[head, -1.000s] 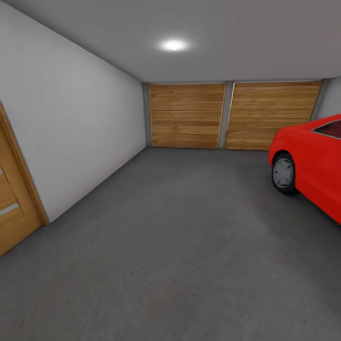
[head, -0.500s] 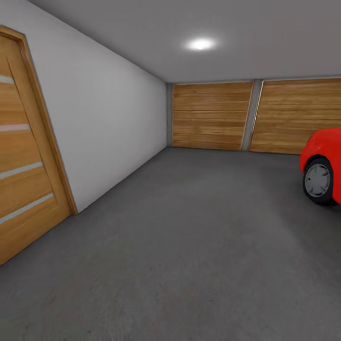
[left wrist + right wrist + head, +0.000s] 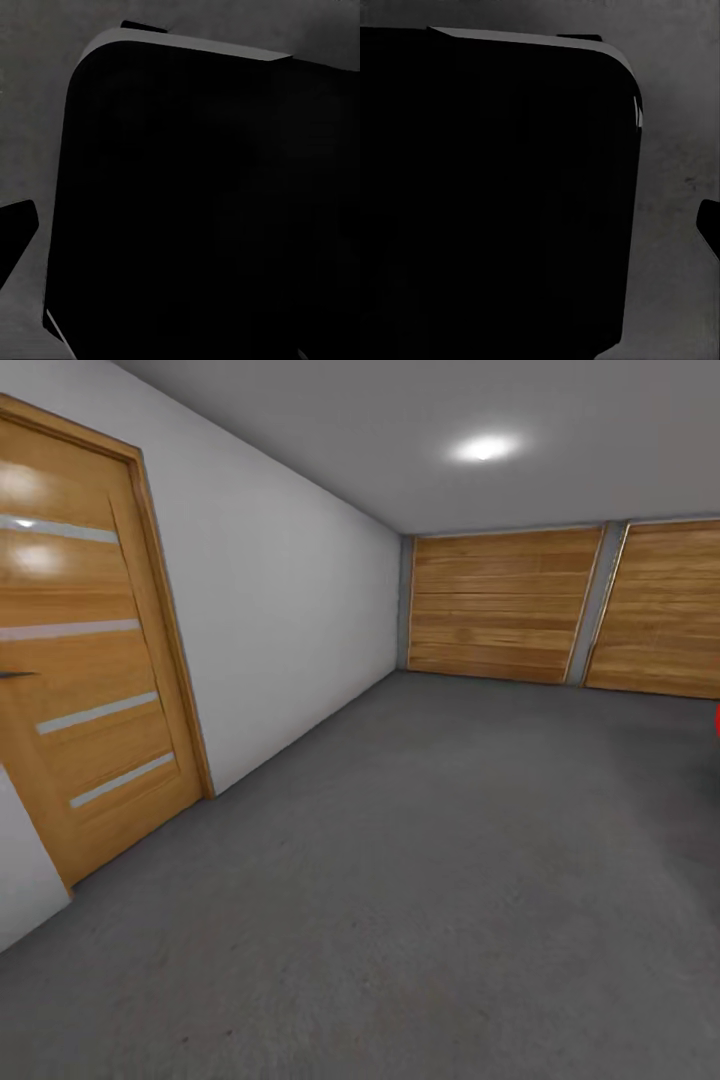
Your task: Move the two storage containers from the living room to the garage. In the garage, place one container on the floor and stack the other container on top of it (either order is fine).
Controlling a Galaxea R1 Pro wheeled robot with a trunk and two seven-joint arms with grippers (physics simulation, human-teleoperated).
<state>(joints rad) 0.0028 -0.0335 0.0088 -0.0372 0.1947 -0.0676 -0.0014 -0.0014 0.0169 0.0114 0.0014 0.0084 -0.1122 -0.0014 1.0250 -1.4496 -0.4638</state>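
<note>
Garage interior, head view. Far left: wooden door [image 3: 90,650] with pale horizontal strips, set in white wall [image 3: 290,630]. Centre: dark grey speckled floor [image 3: 420,880], bare. Rear: two wooden-slat roll doors [image 3: 500,605]. Ceiling light [image 3: 485,448] lit. Right edge: sliver of red car [image 3: 717,720]. Wrist views: dark rounded body [image 3: 202,210] over grey floor. Jaws, both arms: opening and hold cannot be judged. Storage containers: location cannot be told.
</note>
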